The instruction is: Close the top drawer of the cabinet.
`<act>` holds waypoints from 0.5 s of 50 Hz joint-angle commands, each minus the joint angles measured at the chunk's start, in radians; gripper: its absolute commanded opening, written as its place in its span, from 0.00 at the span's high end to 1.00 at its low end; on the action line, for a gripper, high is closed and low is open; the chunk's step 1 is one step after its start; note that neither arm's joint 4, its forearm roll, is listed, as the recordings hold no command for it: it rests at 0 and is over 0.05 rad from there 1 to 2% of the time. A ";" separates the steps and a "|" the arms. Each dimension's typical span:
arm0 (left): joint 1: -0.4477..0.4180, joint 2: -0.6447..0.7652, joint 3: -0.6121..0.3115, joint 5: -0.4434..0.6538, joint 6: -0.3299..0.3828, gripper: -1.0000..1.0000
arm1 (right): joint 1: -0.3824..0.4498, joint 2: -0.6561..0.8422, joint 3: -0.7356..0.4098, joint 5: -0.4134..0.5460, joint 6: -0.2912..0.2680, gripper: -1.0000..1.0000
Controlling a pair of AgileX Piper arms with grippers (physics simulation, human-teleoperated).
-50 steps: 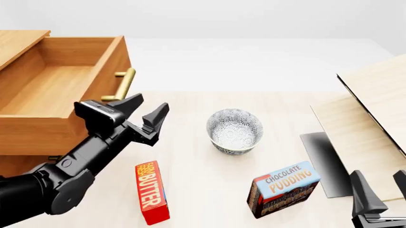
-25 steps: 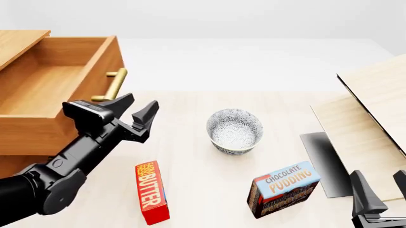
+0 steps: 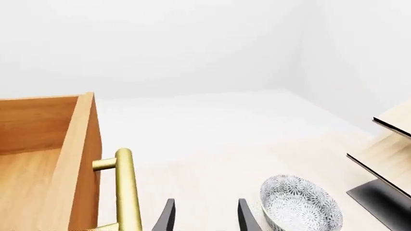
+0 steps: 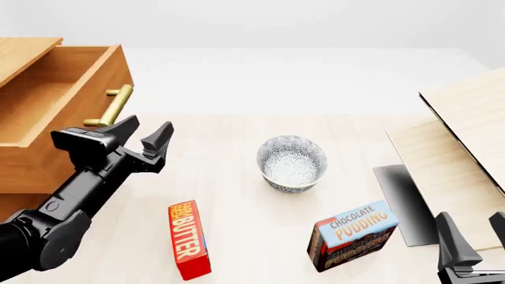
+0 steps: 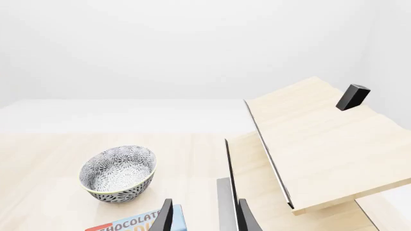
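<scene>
- We see the top drawer (image 4: 59, 106) at the front view's left, pulled partly out of the cabinet (image 4: 23, 50), its wooden inside bare and open to view.
- Its brass bar handle (image 4: 110, 107) sits on the drawer front, facing the middle of the worktop (image 4: 236, 177).
- Our left tool (image 4: 142, 137) hangs just beside that handle with its two dark fingers spread apart and nothing between them; we cannot tell whether a fingertip touches the brass.
- In the left wrist view the handle (image 3: 126, 190) runs beside the near finger, and the patterned bowl (image 3: 300, 208) lies past the other finger.
- The bowl (image 4: 291, 163) stands near the middle of the worktop, well apart from the drawer.
- A red butter box (image 4: 188, 238) lies nearer us, and a chocolate pudding box (image 4: 353, 235) stands to its right.
- Our right tool (image 4: 473, 245) shows only at the lower right corner; its fingers stand apart, holding nothing.
- A pale wooden rack (image 4: 457, 142) fills the right side.
</scene>
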 commanded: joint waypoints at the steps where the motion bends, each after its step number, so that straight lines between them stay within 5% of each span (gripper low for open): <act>1: 0.053 0.008 0.009 0.016 0.015 0.00 | 0.000 0.000 0.000 0.000 0.000 0.00; 25: 0.106 -0.039 -0.001 0.053 -0.003 0.00 | 0.000 0.000 0.000 0.000 0.000 0.00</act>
